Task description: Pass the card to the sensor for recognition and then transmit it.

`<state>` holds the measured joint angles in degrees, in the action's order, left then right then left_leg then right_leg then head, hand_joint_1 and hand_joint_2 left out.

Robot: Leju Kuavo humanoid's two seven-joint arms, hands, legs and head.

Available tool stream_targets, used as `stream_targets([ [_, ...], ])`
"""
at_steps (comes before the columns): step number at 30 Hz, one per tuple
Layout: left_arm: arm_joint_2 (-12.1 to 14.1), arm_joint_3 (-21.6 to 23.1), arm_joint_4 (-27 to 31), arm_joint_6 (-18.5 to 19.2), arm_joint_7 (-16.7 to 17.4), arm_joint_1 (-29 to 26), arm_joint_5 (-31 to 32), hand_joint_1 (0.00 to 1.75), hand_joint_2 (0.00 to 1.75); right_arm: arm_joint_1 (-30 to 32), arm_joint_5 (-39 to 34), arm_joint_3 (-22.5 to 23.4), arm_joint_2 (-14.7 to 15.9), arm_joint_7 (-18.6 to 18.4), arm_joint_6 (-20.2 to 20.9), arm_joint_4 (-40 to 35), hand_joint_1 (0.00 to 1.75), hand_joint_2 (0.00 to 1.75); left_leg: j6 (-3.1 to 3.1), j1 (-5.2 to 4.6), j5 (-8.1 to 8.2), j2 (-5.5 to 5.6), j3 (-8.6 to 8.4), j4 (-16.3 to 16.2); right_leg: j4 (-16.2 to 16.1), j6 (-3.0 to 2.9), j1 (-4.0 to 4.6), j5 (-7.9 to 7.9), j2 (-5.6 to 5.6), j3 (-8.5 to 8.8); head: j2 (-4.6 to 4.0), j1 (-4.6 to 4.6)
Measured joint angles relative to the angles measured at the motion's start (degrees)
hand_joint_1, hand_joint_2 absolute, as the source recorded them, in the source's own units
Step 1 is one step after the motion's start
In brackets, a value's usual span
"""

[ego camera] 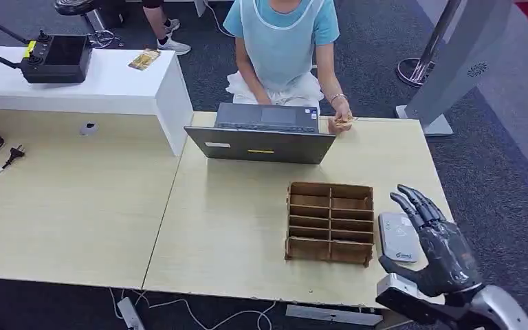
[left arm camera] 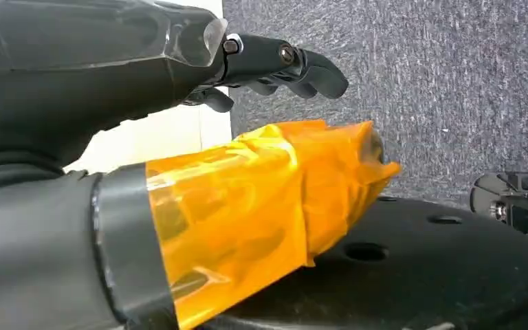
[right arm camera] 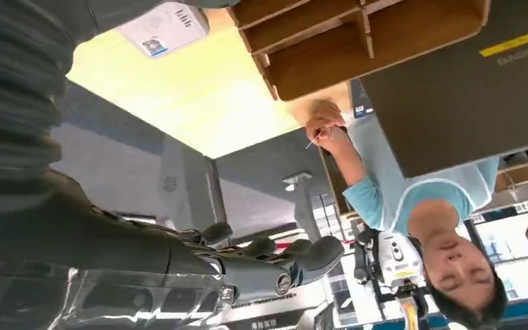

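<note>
Near the counter's [ego camera: 247, 227] right front corner, my right hand [ego camera: 434, 244] hovers empty, fingers spread, beside the sensor [ego camera: 397, 236], ready for the card [ego camera: 344, 122] the person [ego camera: 282, 41] holds at the far edge.

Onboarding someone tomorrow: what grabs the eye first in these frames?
The robot's right hand, fingers spread and holding nothing, is raised over the white card sensor at the table's near right. Beside it stands a wooden slotted rack; behind a laptop, a person's hand holds a card.

Tan card [ego camera: 344, 121] in person's hand [ego camera: 342, 115]; white sensor [ego camera: 397, 236] flat beside organiser [ego camera: 330, 223]
</note>
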<state>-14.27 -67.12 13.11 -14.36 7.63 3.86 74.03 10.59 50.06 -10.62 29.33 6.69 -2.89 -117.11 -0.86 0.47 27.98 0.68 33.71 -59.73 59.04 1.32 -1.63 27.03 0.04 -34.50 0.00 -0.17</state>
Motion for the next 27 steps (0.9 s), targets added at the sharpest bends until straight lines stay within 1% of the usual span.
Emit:
stream_targets([
  [5,0.00,0.00,0.00,0.00,0.15,0.00,0.02,0.00,0.00,-0.47,1.19,-0.76,0.33,-0.67,-0.09,0.26,0.00,1.75,0.00,0.00,0.00,0.00,0.00,0.00,0.00,0.00,0.00,0.00,0.00,0.00,0.00,0.02],
  [8,0.00,0.00,0.00,0.09,0.35,0.03,0.02,0.00,0.00,-2.63,4.80,-3.71,1.37,-3.34,-0.26,1.09,0.00,1.75,0.00,0.00,0.00,0.00,0.01,0.00,0.00,0.00,0.00,0.00,0.00,0.00,0.00,0.00],
  [13,0.00,0.00,0.00,0.20,0.44,0.11,0.17,0.00,0.00,-5.17,7.38,-6.33,1.70,-5.33,-0.20,2.36,0.00,1.75,0.00,0.00,0.00,0.00,0.00,0.00,0.00,0.00,0.00,0.00,0.00,0.00,0.00,0.00],
  [19,0.00,0.00,0.00,0.26,0.50,0.22,0.24,0.00,0.00,-7.53,9.37,-9.13,1.70,-6.89,-0.13,4.30,0.00,1.75,0.00,0.00,0.00,0.01,0.00,0.00,0.00,0.00,0.00,0.00,0.00,0.00,0.00,0.00],
  [22,0.00,0.00,0.00,0.26,0.52,0.24,0.26,0.00,0.00,-8.00,9.74,-10.07,1.70,-7.85,-0.11,4.98,0.00,1.75,0.00,0.00,0.00,0.01,0.00,0.00,0.00,0.00,0.00,0.00,0.00,0.00,0.00,0.00],
  [27,0.00,0.00,0.00,0.26,0.68,0.24,0.46,0.00,0.00,-8.33,10.05,-11.15,1.70,-8.39,-0.15,6.08,0.00,1.75,0.00,0.00,0.00,0.01,0.01,0.00,0.00,0.00,0.00,0.00,0.00,0.00,0.00,0.00],
])
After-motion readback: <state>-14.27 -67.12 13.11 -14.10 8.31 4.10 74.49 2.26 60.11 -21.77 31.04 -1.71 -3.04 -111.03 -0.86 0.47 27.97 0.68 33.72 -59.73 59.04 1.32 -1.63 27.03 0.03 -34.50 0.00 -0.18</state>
